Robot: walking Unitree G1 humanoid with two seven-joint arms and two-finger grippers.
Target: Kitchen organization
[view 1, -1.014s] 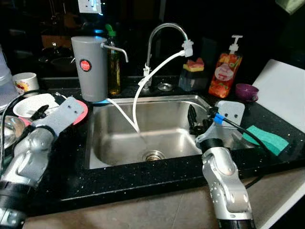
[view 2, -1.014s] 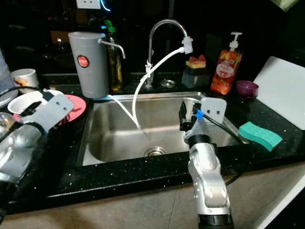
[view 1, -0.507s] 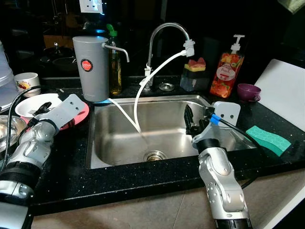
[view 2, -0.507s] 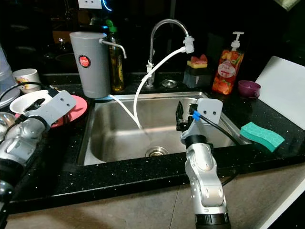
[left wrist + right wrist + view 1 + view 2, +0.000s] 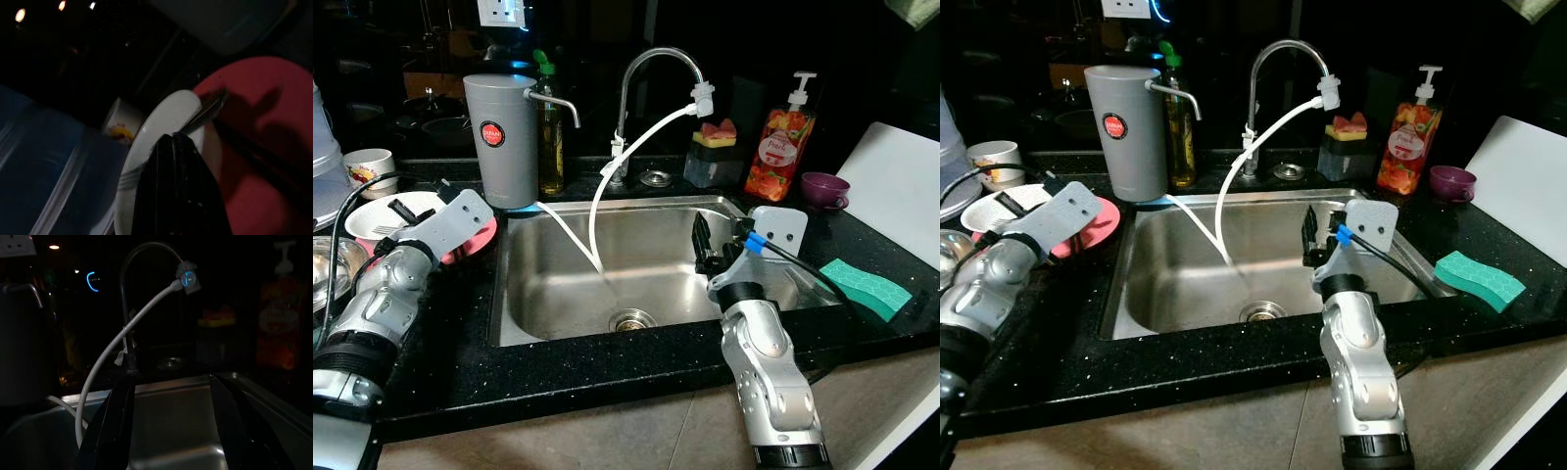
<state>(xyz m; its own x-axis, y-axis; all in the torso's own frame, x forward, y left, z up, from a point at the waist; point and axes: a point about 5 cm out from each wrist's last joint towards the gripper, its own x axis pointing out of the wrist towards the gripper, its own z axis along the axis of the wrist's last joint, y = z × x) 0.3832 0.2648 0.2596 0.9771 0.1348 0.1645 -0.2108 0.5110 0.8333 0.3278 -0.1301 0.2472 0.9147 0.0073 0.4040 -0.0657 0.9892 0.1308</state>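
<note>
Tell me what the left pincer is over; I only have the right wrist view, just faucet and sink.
Observer: The left pincer hangs over a white bowl, beside a pink plate left of the sink.
Operator: Report its fingers.
Observer: Pressed together in the left wrist view, on nothing; a utensil lies in the bowl just beyond the tips.
Operator: Say what sits right of the sink.
Observer: A green sponge lies flat on the black counter, near a white board.

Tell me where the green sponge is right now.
The green sponge lies on the black counter on the robot's right, just right of the sink and in front of the white board.
</note>
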